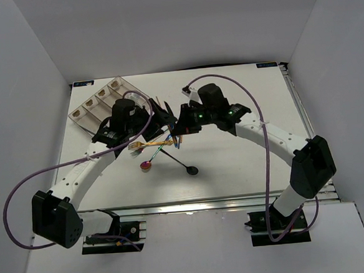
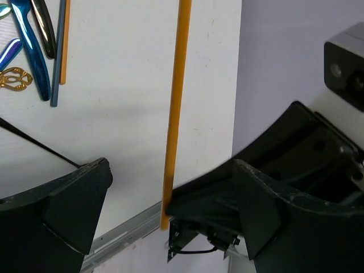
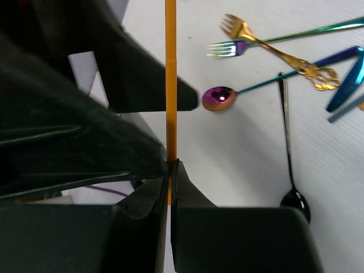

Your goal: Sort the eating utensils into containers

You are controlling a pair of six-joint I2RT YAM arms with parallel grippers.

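Near the middle of the table (image 1: 246,163), between the 2 arms, the right gripper (image 3: 170,168) was fully closed on 1 tan wooden chopstick (image 3: 170,85). The jaws met on the stick close to 1 end, and the rest of its length ran straight out past the fingertips. Whether the free end touched the table could not be determined.

The left gripper (image 2: 170,168) stood at its full width and held nothing. The clamped chopstick passed through the gap between its 2 fingers (image 2: 68,210), apart from both. In the left wrist view, the closed right gripper sat just beyond that gap.

The other utensils lay loose on the table just beside the 2 grippers, toward the near edge:

- 1 gold fork (image 3: 267,45) lay across the handle of 1 iridescent fork (image 3: 224,50).
- 1 iridescent spoon (image 3: 219,98) lay flat, its bowl near the held chopstick and its teal handle pointing into the pile.
- 1 black spoon (image 3: 293,196) lay with its bowl toward the arm bases and its handle toward the pile.
- 1 blue knife (image 2: 31,51) lay beside 1 black knife (image 2: 45,28).
- 1 second tan chopstick (image 2: 64,40) lay just beside 1 dark chopstick (image 2: 55,85), next to the knives.

The organiser tray (image 1: 126,89) sat at the far left of the table, partly hidden by the left arm. Its 4 long compartments ran side by side, with tan labels at the left end. The held chopstick and every utensil listed above were outside the tray.
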